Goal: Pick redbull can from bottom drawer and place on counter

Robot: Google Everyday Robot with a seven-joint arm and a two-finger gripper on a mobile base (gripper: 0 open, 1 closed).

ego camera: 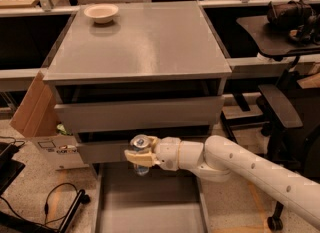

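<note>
Grey counter [150,47] fills your view, cream bowl [101,13] at its 11 o'clock corner. At 6 o'clock your gripper [140,153] clamps the redbull can [139,142] above the bottom drawer [150,207].

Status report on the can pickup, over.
Pincer shut on slim blue-and-silver drink can. Can held above long grey drawer tray. Matte-grey cabinet top above; cream bowl at far-left corner.

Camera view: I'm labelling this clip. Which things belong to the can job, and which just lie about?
Job: can, held in the gripper over the open bottom drawer; counter.
Lying about: bowl on the counter, cardboard box, chair, cables.
</note>
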